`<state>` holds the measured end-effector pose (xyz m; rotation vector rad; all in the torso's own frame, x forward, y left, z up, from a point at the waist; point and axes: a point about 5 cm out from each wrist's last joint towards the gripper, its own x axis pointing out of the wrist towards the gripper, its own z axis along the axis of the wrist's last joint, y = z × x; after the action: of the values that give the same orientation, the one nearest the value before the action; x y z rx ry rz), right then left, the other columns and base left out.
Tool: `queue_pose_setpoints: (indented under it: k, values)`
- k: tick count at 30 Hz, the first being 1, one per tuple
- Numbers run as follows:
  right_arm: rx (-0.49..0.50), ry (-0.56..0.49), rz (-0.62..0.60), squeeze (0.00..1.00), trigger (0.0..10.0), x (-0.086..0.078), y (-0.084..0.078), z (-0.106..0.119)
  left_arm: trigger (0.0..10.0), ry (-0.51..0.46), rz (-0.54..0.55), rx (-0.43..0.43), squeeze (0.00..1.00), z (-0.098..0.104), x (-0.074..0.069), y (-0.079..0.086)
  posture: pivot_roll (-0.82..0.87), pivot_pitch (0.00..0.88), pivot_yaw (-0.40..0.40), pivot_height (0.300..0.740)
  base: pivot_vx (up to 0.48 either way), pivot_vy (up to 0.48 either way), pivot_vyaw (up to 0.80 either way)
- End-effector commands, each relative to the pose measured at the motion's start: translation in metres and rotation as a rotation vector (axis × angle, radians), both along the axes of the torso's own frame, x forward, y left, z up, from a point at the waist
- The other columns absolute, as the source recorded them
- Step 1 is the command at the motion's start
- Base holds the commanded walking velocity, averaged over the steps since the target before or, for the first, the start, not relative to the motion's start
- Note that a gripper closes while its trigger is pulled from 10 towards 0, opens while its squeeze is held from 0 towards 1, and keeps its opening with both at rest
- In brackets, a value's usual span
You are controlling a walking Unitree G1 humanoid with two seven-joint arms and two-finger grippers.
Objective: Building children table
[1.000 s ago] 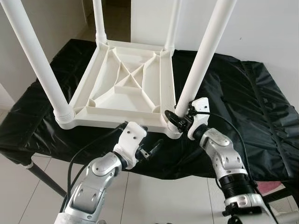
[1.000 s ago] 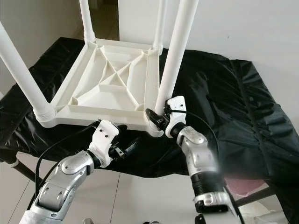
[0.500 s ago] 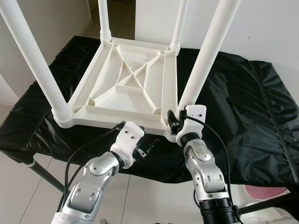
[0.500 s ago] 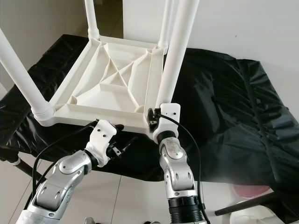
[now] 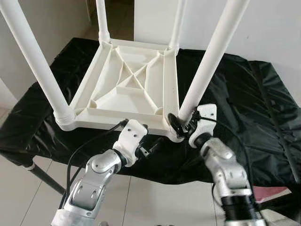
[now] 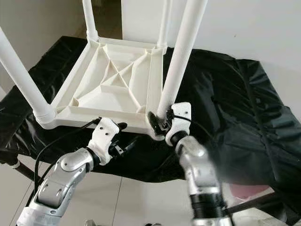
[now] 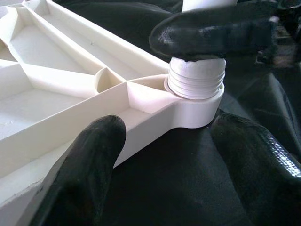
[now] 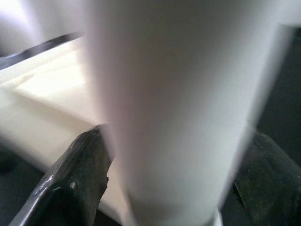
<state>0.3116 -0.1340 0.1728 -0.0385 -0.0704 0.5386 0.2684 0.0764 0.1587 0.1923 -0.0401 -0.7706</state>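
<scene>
Left eye view: upturned white plastic table (image 5: 131, 89) lay on black cloth (image 5: 244, 99). Right gripper (image 5: 181, 123) clamped near-right leg (image 5: 207, 61) at base, 5 o'clock corner. Left gripper (image 7: 164, 155) open, short of corner socket (image 7: 195, 101), gripping nothing. Judged light, rigid, slick; grip low near threads.

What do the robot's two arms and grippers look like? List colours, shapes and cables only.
Both arms are jointed silver metal segments with dark ribbed bands. Each wrist ends in a white plastic housing. The left gripper and right gripper each have two long, rounded black fingers. A thin black cable loops along the left arm; another runs at the right wrist.
</scene>
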Motion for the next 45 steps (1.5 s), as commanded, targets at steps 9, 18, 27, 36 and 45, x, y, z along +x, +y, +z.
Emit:
queue_pose_setpoints:
  k: [9, 18, 27, 36, 45]
  values:
    - [-0.177, -0.001, 0.231, 0.00, 6.2, 0.015, 0.003, -0.010, 10.0, 0.012, 0.011, -0.007, 0.00, -0.003, 0.000, -0.001, 0.02, 0.092, -0.042, 0.740, 0.000, 0.000, 0.00]
    - [-0.212, 0.044, 0.271, 0.00, 0.0, 0.018, -0.003, -0.023, 10.0, 0.057, 0.033, -0.031, 0.00, -0.005, -0.003, 0.001, 0.04, 0.099, -0.053, 0.740, 0.000, 0.000, 0.00]
    - [-0.124, 0.062, 0.232, 0.00, 10.0, 0.015, -0.004, -0.019, 10.0, 0.058, 0.039, -0.029, 0.00, -0.005, -0.004, 0.002, 0.04, 0.100, -0.055, 0.740, 0.000, 0.000, 0.00]
    - [-0.039, 0.117, -0.062, 0.00, 10.0, 0.003, 0.007, -0.023, 10.0, 0.066, 0.029, -0.004, 0.00, -0.009, -0.005, 0.001, 0.02, 0.103, -0.056, 0.740, 0.000, 0.000, 0.00]
    - [-0.007, 0.119, -0.374, 0.00, 10.0, -0.012, 0.008, -0.031, 10.0, 0.072, 0.017, -0.002, 0.00, -0.010, -0.005, -0.001, 0.02, 0.102, -0.052, 0.740, 0.000, 0.000, 0.00]
